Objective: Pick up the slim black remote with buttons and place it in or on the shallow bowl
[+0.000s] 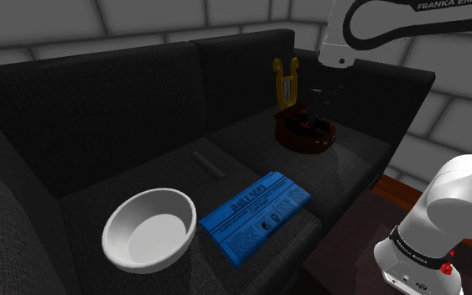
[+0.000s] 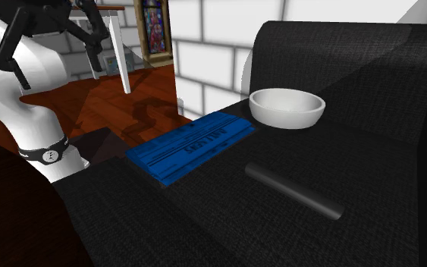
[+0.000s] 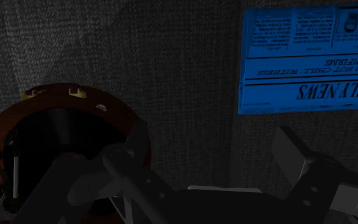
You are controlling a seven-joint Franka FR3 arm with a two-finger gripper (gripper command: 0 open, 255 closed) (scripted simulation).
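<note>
- Slim black remote point(image 1: 209, 164): lies flat on the dark sofa point(image 1: 100, 117) seat, between the blue newspaper point(image 1: 255, 214) and the backrest, touching neither.
- White shallow bowl point(image 1: 121, 247): stands near the seat's front edge, just beside the newspaper.
- Gripper point(image 3: 209, 137): hangs over a brown round record player, well apart from the remote; fingers point(image 3: 290, 153) spread, holding nothing.

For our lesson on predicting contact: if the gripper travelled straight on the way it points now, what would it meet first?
Probably the dark woven sofa seat, between the round brown-rimmed object and the blue newspaper. The open gripper might graze the object's rim; depth is unclear.
</note>
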